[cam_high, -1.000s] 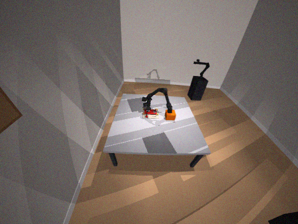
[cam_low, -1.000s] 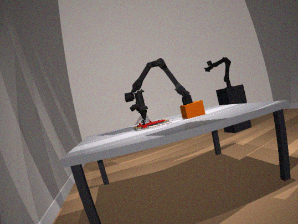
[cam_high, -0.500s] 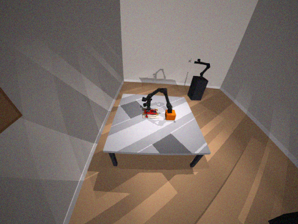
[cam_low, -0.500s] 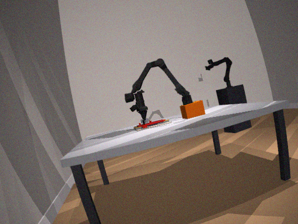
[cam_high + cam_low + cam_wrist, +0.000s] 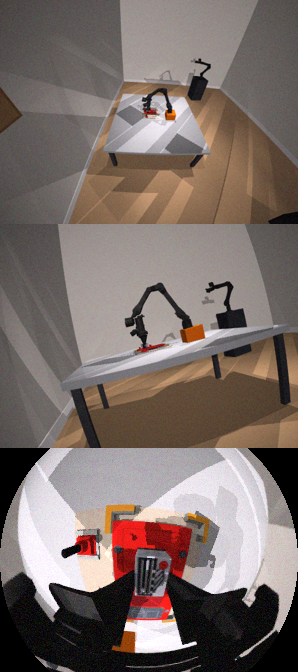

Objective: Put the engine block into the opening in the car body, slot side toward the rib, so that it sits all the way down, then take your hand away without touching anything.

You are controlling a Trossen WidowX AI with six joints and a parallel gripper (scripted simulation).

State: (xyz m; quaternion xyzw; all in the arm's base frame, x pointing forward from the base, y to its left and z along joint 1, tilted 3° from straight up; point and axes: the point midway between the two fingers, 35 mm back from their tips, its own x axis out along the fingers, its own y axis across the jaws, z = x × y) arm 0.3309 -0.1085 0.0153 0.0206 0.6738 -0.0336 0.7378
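Engine block (image 5: pixel 150 572) gripped; end effector (image 5: pixel 143 344) vertical (arm arched) over car body (image 5: pixel 155 347).

a grey surface (image 5: pixel 144 138) on four dark legs (image 5: pixel 84 415) stands on a wooden plank floor (image 5: pixel 235 172), patterned with lighter and darker grey bands. an orange box (image 5: pixel 193 332) sits on it toward the far side. beyond the far edge, on the floor, a tall black pedestal (image 5: pixel 197 87) (near the room's corner) carries a second dark arm (image 5: pixel 225 293), which casts a faint shadow on the pale wall (image 5: pixel 138 265). a brown panel (image 5: pixel 6 111) shows on the left wall.
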